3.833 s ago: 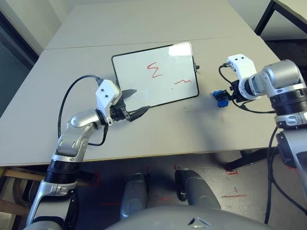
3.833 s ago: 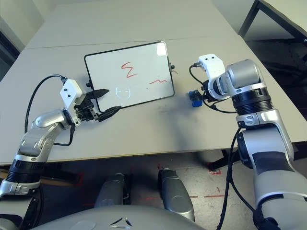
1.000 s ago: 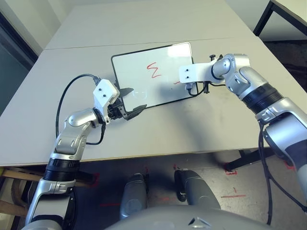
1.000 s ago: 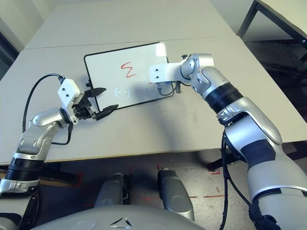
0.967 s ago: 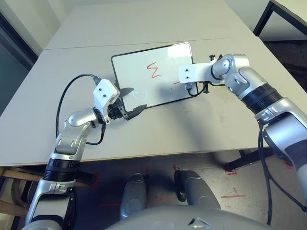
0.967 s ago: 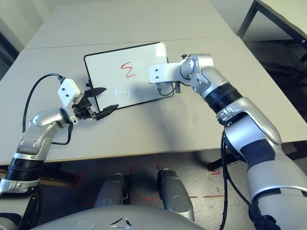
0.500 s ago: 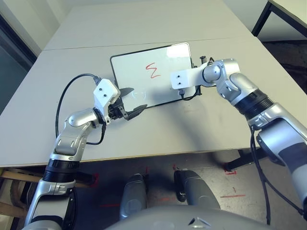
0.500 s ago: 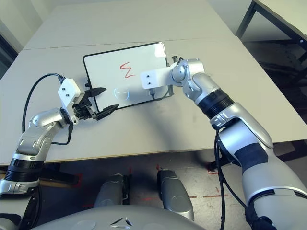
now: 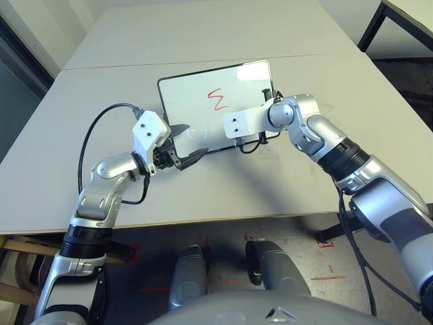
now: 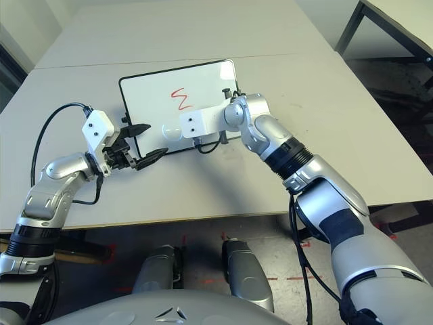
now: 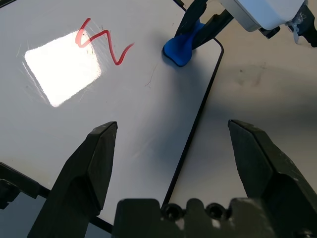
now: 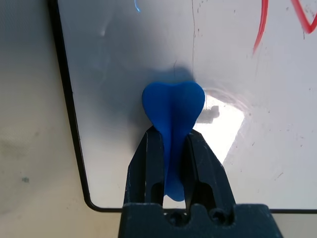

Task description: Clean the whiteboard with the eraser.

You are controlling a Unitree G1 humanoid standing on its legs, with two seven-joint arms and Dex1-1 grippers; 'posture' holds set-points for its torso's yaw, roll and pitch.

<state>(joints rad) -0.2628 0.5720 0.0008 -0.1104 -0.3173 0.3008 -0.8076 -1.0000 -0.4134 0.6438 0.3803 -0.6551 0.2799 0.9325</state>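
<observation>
Wiping the board (image 9: 189,91) on the bench (image 9: 304,186) looks like the step in hand. Your right end effector (image 12: 171,131) is closed on the eraser (image 12: 173,101), over the board's near right part; you can't tell whether it presses down. Your left end effector (image 9: 197,140) gapes open at the board's near left corner. Next, you likely need to bring the eraser to the red squiggle (image 9: 216,99) on the board, keeping it flat with steady, light pressure.
</observation>
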